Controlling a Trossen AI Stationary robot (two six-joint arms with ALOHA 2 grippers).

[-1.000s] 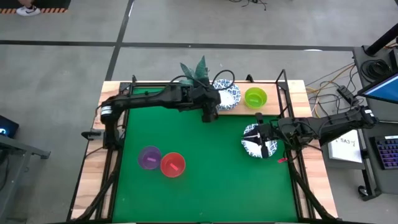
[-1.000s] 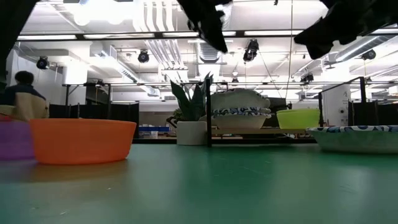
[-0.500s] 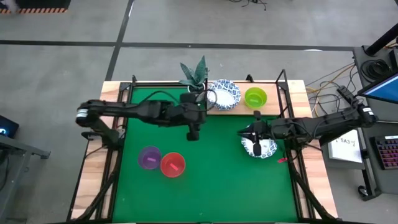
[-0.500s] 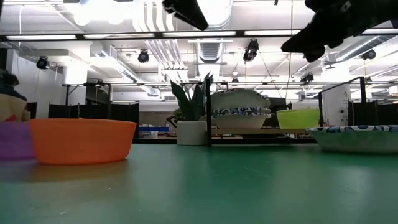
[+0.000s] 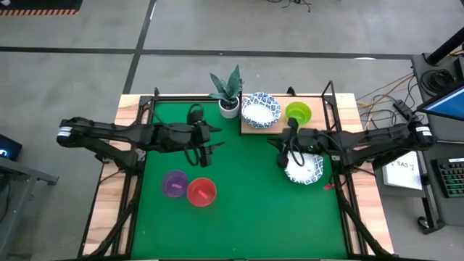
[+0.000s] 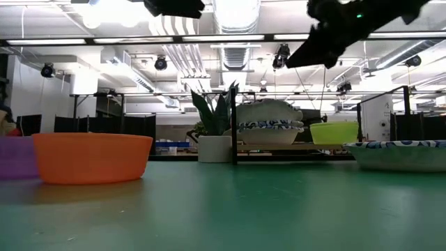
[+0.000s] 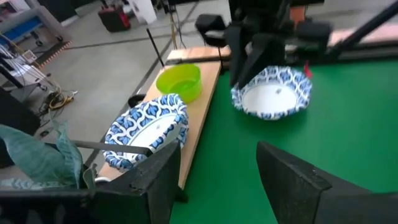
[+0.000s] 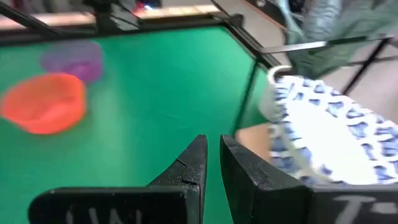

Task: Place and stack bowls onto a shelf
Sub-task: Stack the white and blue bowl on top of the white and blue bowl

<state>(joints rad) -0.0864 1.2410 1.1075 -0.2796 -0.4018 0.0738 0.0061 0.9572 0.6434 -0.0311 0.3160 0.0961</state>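
A stack of white bowls with blue rims (image 5: pixel 261 109) and a green bowl (image 5: pixel 298 113) sit on the pale wooden shelf (image 5: pixel 272 126) at the mat's far edge. One more blue-rimmed bowl (image 5: pixel 306 169) rests on the green mat, right of centre. The purple bowl (image 5: pixel 174 183) and the red bowl (image 5: pixel 201 191) stand side by side on the near left. My left gripper (image 5: pixel 209 147) hangs open above the mat, left of centre, its fingers (image 7: pixel 291 180) wide apart. My right gripper (image 5: pixel 281 154) hovers shut and holding nothing (image 8: pixel 212 163) beside the single bowl's left rim, near the shelf.
A potted plant (image 5: pixel 226 91) in a small white pot stands left of the shelf. Black frame posts (image 5: pixel 330 90) rise at the table's corners and sides. Open green mat (image 5: pixel 246 210) lies between the two arms and along the near edge.
My left gripper has drawn back from the shelf's bowl stack, toward the table's left and near side. My right gripper has left its place over the single bowl on the mat and moved left and toward the shelf. The bowls have stayed put.
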